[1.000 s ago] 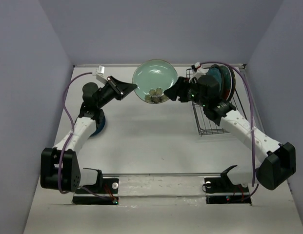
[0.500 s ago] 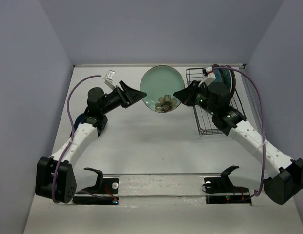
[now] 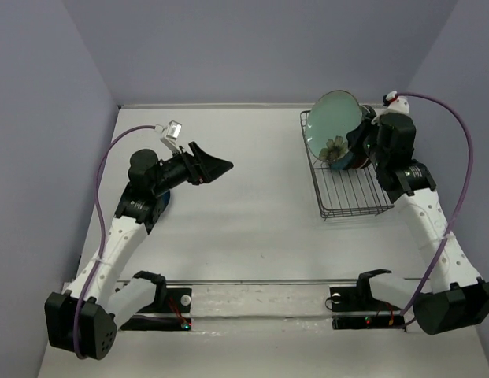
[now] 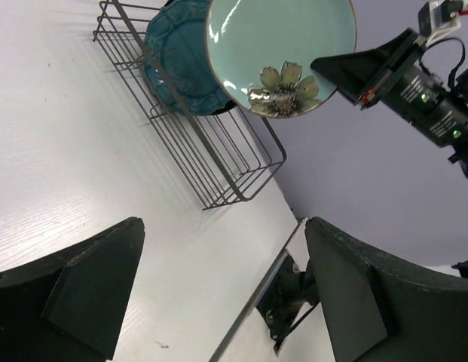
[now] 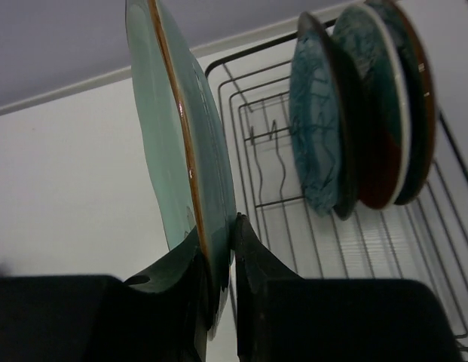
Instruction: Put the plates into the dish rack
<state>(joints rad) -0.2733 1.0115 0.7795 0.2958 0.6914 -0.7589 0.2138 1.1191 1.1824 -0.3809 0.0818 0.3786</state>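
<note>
Right gripper [image 5: 217,241] is pinched on the right-hand rim of the round mint-green ceramic plate with the flower print [image 3: 331,126]. It's holding the plate up on edge, face toward the table's left side, over the left rim of the black wire dish rack [image 3: 350,197]. The rack runs near-to-far at the far right corner. Three other plates [image 5: 369,113] stand on edge at its far end, apart from the held one. Left gripper [image 4: 222,260] hangs over the white table [image 3: 244,228], jaws wide apart, nothing in them.

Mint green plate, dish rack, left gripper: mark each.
mint green plate [image 4: 282,38], left wrist view, on its face above the flower.
dish rack [image 3: 350,197], top view, on its wire floor.
left gripper [image 4: 222,226], left wrist view, midway between its open fingertips.
</note>
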